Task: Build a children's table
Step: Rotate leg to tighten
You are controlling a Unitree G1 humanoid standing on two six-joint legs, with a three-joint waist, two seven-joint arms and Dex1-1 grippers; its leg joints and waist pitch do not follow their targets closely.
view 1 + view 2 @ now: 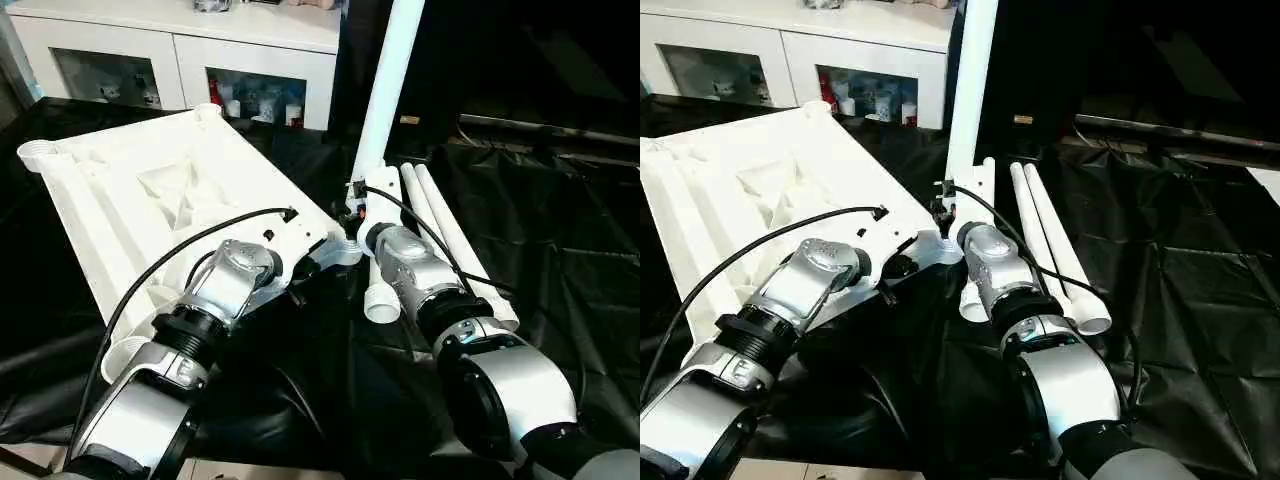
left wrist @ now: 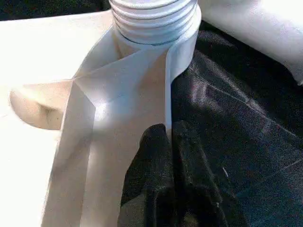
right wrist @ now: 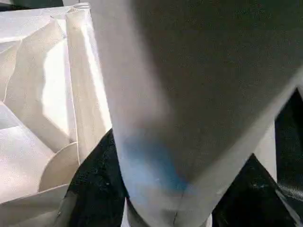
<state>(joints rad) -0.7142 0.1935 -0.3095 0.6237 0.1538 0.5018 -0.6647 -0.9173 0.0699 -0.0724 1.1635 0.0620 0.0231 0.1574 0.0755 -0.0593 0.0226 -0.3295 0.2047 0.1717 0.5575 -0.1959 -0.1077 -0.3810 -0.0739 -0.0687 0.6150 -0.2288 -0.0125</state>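
White leg (image 1: 388, 95) stands at the tabletop (image 1: 130, 190) corner, right fingers (image 1: 356, 212) clamped; left fingers (image 2: 168, 156) together; keep it plumb while twisting.

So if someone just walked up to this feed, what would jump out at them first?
Probably the white leg standing nearly upright in the middle, gripped near its base by the right gripper. To its left, the upturned ribbed tabletop lies tilted on the black cloth, the left gripper pinching a rib at its near corner socket. Spare legs lie right of the upright one.
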